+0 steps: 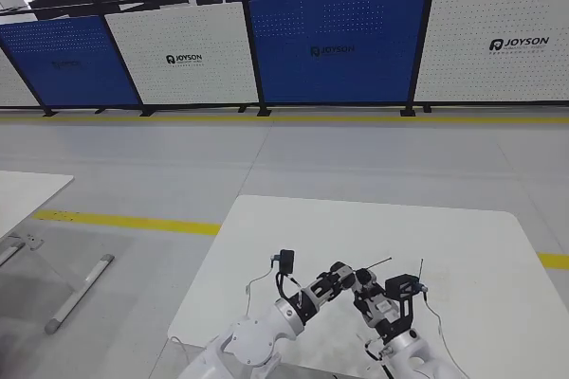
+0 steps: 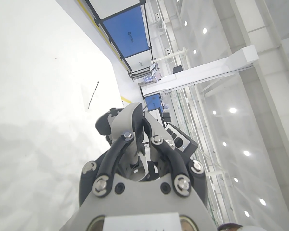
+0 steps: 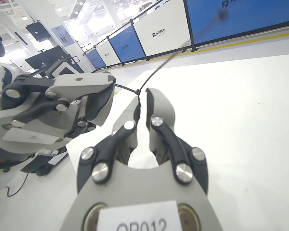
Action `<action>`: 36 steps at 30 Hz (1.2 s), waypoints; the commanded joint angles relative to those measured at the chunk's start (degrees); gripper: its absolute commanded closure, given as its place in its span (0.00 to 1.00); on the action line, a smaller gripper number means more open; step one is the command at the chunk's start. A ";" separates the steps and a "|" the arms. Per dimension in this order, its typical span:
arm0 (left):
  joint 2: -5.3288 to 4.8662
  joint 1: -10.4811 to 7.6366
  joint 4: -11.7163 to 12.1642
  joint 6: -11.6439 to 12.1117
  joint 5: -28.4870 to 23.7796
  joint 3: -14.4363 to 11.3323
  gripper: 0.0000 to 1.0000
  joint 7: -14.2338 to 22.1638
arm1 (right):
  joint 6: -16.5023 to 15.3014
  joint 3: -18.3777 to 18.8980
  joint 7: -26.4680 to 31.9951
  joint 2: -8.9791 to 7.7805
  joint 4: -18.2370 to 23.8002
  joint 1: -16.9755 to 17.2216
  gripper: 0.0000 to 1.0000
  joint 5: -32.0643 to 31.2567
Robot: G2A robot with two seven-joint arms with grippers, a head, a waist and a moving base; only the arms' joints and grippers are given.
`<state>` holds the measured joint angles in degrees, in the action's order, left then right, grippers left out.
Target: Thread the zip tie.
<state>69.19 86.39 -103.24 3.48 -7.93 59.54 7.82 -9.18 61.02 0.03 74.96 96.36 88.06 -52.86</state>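
Closest to the lens in the right wrist view, the right end effector (image 3: 141,97) has its fingers slightly apart at the black zip tie (image 3: 159,69). The strap slants away toward the upper right of the frame, above the white worktop (image 3: 231,121). At centre left, the left end effector (image 3: 110,90), fingers together, pinches a short stretch of strap that reaches the right fingertips. In the top view both meet at bottom centre.
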 commanded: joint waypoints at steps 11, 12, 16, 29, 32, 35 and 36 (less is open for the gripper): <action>0.24 0.31 -0.30 0.40 -0.51 0.51 1.00 -2.96 | 3.92 2.33 0.24 -0.14 0.91 1.33 0.00 0.98; 0.26 0.32 -0.33 0.42 -0.51 0.50 1.00 -3.07 | 3.92 2.33 0.24 -0.14 0.91 1.33 0.00 0.98; 0.26 0.32 -0.33 0.42 -0.51 0.50 1.00 -3.07 | 3.92 2.33 0.24 -0.14 0.91 1.33 0.00 0.98; 0.29 0.52 -0.08 0.60 -0.27 0.75 1.00 -3.18 | 14.29 1.62 1.38 0.34 0.15 0.14 0.00 -4.97; 0.29 0.52 -0.08 0.60 -0.27 0.75 1.00 -3.18 | 14.29 1.62 1.38 0.34 0.15 0.14 0.00 -4.97; 0.32 0.48 -0.01 0.58 -0.27 0.71 1.00 -3.27 | 14.57 0.97 1.94 0.07 -0.58 -0.21 0.00 -11.72; 0.35 0.42 0.05 0.58 -0.28 0.65 1.00 -3.33 | 14.37 0.72 2.27 0.09 -0.46 -0.10 0.00 -11.95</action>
<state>69.51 86.87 -103.25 4.07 -8.20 60.25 4.56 5.40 62.03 1.93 75.07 95.87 87.92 -62.23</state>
